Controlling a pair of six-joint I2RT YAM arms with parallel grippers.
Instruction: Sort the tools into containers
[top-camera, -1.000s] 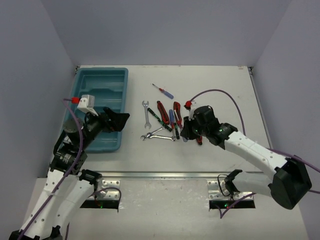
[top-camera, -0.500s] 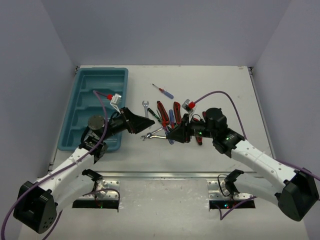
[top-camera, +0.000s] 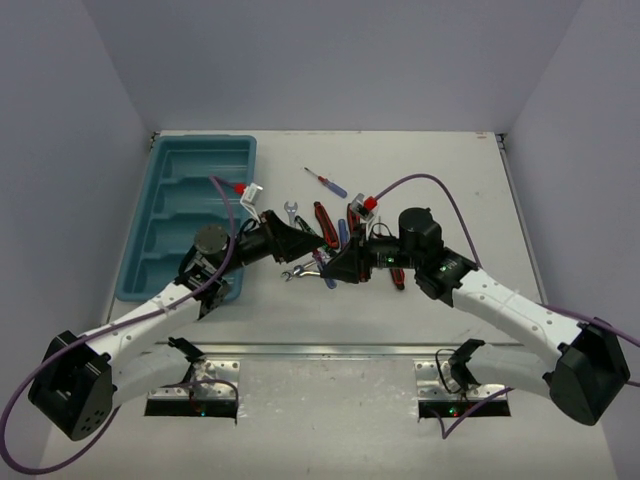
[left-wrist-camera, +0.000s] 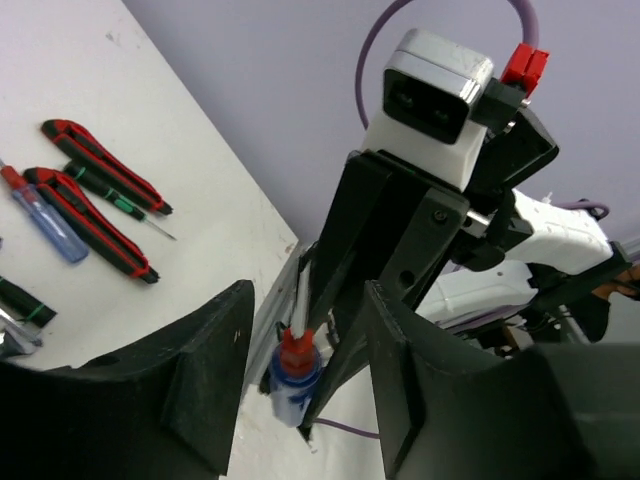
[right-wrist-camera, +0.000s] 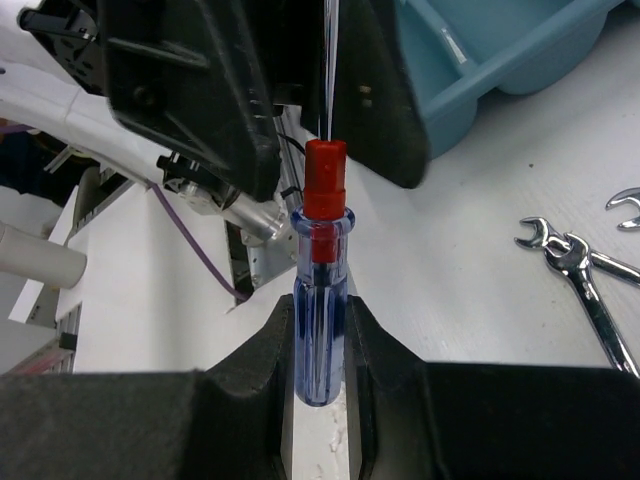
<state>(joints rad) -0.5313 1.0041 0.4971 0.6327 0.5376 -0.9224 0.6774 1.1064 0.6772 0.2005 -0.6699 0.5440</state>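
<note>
My right gripper (right-wrist-camera: 320, 320) is shut on the clear blue handle of a red-collared screwdriver (right-wrist-camera: 322, 250), held off the table with its thin shaft pointing at the left arm. In the top view the two grippers meet nose to nose beside the tool pile, the right gripper (top-camera: 337, 266) holding the screwdriver (top-camera: 327, 270). My left gripper (left-wrist-camera: 308, 300) stands open with its fingers on either side of the shaft, apart from it; the screwdriver (left-wrist-camera: 295, 378) shows in the gap. The teal tray (top-camera: 135, 250) lies at the left with nothing visible in its compartments.
Tools on the table behind the grippers: red-and-black utility knives, a small blue-and-red screwdriver (top-camera: 328, 183), a silver wrench (top-camera: 291, 212), and more wrenches (right-wrist-camera: 580, 270) near the tray's corner (right-wrist-camera: 500, 50). Black-green screwdrivers lie among the utility knives.
My left arm swung from over the tray to the right gripper and its jaws have narrowed round the shaft. My right gripper lifted the screwdriver and turned it toward the left.
</note>
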